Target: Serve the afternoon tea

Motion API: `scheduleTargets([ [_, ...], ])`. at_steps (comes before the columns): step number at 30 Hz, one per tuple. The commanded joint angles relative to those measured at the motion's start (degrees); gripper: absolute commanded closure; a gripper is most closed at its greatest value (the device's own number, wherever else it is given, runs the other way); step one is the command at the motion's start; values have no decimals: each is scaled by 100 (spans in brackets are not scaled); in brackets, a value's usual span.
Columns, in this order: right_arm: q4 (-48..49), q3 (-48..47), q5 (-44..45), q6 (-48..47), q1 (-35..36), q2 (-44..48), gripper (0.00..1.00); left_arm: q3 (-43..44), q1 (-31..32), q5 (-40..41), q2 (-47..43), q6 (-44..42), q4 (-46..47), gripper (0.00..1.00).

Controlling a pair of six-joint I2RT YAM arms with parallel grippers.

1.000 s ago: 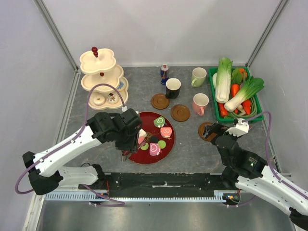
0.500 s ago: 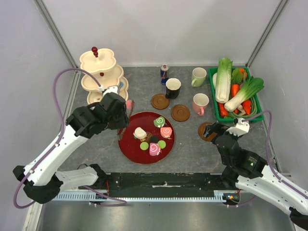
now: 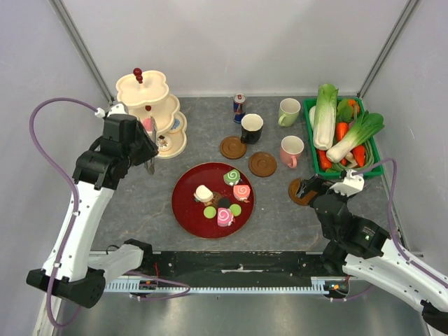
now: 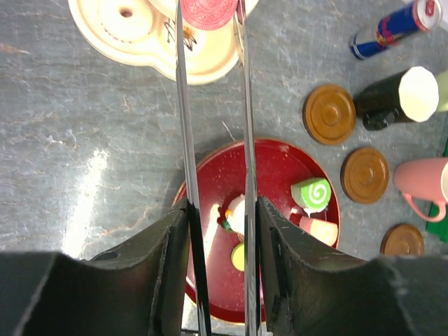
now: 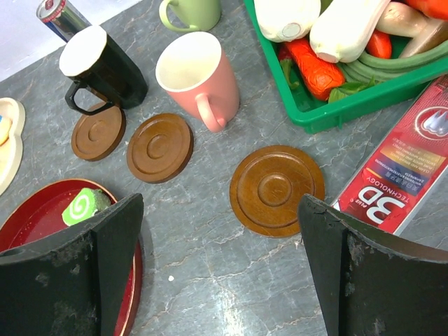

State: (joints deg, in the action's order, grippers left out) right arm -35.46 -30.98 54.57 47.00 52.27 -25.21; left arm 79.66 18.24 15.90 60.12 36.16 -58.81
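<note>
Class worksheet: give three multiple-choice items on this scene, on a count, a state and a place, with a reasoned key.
1. How many wooden coasters are there? A) two B) three C) five
2. The right gripper is: A) open, empty B) shut, empty C) shut on a coaster
3. The drink can stands: A) on a coaster B) beside the black mug C) in the right gripper
Key: 1 B, the right wrist view shows three. 2 A, its jaws stand far apart, gripping nothing. 3 B, it stands just beyond that mug.
</note>
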Motion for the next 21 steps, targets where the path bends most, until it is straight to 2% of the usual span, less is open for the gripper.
scheduleTargets([
  [1, 66, -320, 256, -112, 2, -10, 2, 287, -583, -517, 175, -487, 510, 55],
  [5, 75, -356, 318, -183, 2, 34, 2, 278, -1251, -982, 290, -610, 730, 55],
  [13, 66, -400, 397, -200, 2, -54, 2, 349, -2201, -1484, 720, -751, 1046, 55],
  [21, 118, -374, 476, -165, 2, -194, 2, 270, -2641, -1819, 1239, -654, 1555, 56],
])
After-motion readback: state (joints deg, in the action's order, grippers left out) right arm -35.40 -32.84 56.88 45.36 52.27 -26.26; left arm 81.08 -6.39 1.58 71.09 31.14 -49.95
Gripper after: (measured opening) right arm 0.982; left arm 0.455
